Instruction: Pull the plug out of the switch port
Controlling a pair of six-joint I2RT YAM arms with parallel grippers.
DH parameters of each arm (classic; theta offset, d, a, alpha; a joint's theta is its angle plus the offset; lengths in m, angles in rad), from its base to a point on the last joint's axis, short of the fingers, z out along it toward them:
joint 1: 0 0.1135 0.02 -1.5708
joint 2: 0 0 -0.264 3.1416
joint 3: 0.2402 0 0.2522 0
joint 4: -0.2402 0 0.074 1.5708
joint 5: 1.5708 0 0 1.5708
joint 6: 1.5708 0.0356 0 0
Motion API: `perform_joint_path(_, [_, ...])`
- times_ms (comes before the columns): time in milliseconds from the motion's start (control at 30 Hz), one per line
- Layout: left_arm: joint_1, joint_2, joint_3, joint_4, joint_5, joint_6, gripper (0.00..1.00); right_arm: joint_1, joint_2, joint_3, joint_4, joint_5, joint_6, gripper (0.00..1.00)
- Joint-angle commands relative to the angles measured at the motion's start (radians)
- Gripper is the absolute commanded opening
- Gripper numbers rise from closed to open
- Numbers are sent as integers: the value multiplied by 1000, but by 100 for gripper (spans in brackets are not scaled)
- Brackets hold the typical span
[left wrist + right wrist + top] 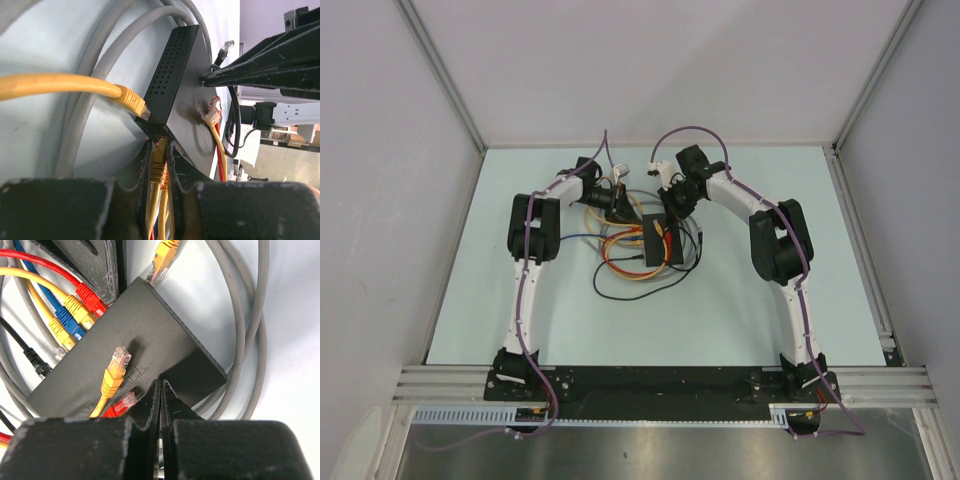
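Note:
The switch (651,238) is a flat black box among coiled cables; it also shows in the left wrist view (185,95) and the right wrist view (150,325). My left gripper (159,150) is shut on a yellow plug (159,167) whose tip meets the switch's socket edge. My right gripper (161,382) is shut, with its tips pressed on the switch's top face near one end; its fingers (250,75) show in the left wrist view. Red (91,297), yellow (75,307), blue (67,322) and black (37,362) plugs sit along the socket edge.
A loose yellow plug (116,371) and a loose red plug (122,404) lie on the switch's top. Another loose yellow plug (132,102) lies beside its perforated side. Grey cables (245,330) loop round it. White walls enclose the pale table (740,300).

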Motion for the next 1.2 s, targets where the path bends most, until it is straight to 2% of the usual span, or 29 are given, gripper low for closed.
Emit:
perform_joint_path(0, [-5, 1, -59, -53, 8, 40, 0, 17, 79, -70, -120, 80, -26, 0])
perform_joint_path(200, [7, 16, 62, -52, -21, 49, 0, 20, 83, -75, -120, 82, -28, 0])
perform_joint_path(300, [4, -2, 51, -127, -91, 138, 0, 22, 80, -78, -122, 82, -31, 0])
perform_joint_path(400, [2, -22, -55, -179, -101, 187, 0, 20, 80, -85, -117, 83, -31, 0])
perform_joint_path(433, [-1, -9, -53, -255, -90, 211, 0, 20, 80, -85, -119, 82, -29, 0])
perform_joint_path(533, [-1, 39, 40, -316, -82, 253, 0, 22, 88, -78, -116, 77, -28, 0])
perform_joint_path(700, [-1, 48, 120, -284, -113, 235, 0, 23, 94, -75, -116, 71, -28, 0])
perform_joint_path(800, [-1, 19, 50, -300, -104, 264, 0, 23, 88, -84, -113, 76, -32, 0])
perform_joint_path(933, [-1, -31, -119, -285, -59, 291, 0, 22, 83, -92, -110, 77, -32, 0])
perform_joint_path(1167, [5, -22, 19, -181, -110, 180, 0, 23, 94, -82, -111, 71, -28, 0])
